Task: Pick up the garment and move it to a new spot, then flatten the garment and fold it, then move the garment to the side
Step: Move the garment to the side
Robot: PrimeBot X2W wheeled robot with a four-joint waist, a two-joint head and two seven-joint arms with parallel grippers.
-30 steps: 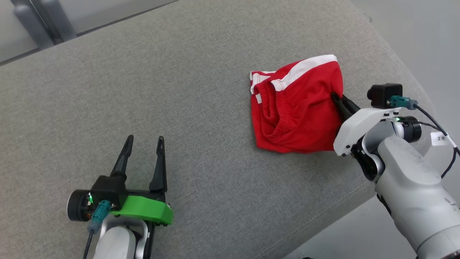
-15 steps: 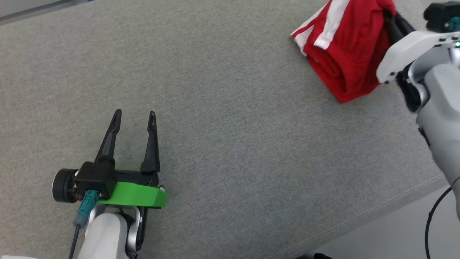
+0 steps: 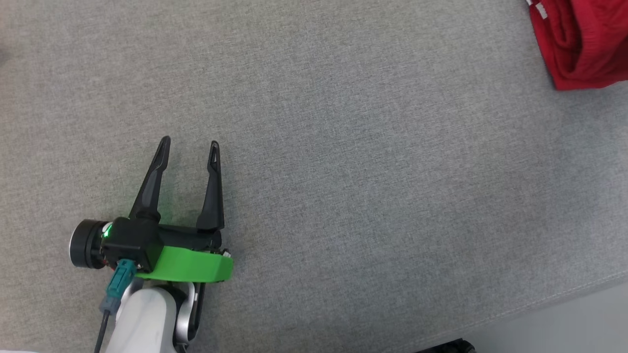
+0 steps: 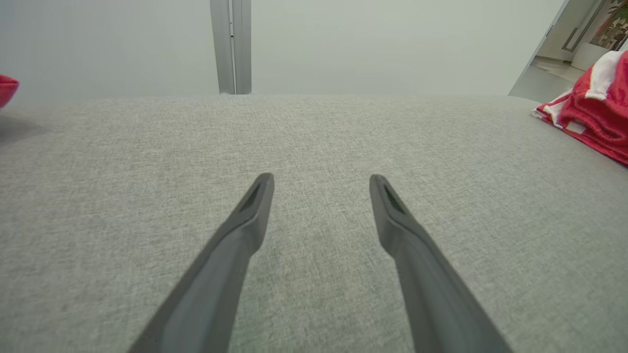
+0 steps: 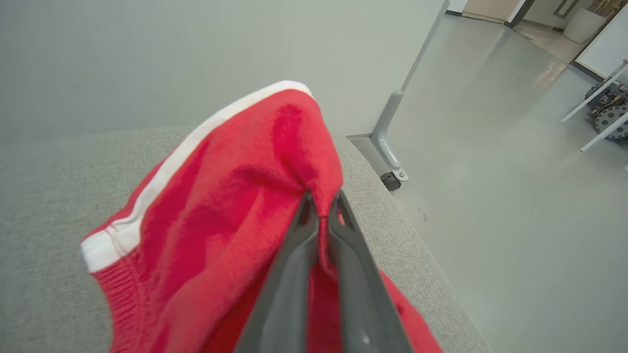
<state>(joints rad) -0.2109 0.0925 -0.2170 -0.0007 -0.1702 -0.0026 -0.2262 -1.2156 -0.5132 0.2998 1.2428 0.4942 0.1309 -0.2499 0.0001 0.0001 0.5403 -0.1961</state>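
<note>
The garment is a red cloth with white stripes (image 5: 216, 206), bunched up. My right gripper (image 5: 321, 208) is shut on a fold of it, lifting that part off the grey surface. From the head camera just a red corner of the garment (image 3: 584, 44) is visible at the top right edge. It also appears at the right edge of the left wrist view as a red and white garment (image 4: 593, 115). My left gripper (image 3: 189, 144) lies low over the grey surface at the lower left, open, with nothing between its fingers (image 4: 250, 215).
The grey fabric surface (image 3: 343, 171) spreads wide between the two grippers. Its front edge (image 3: 564, 299) runs along the lower right, with pale floor beyond. A metal post foot with a caster (image 5: 390, 162) stands on the floor past the surface's far corner.
The head camera has swung left and down, so the garment and right arm slid toward the top right edge. The right gripper has raised the garment. The left gripper has moved across and down a little.
</note>
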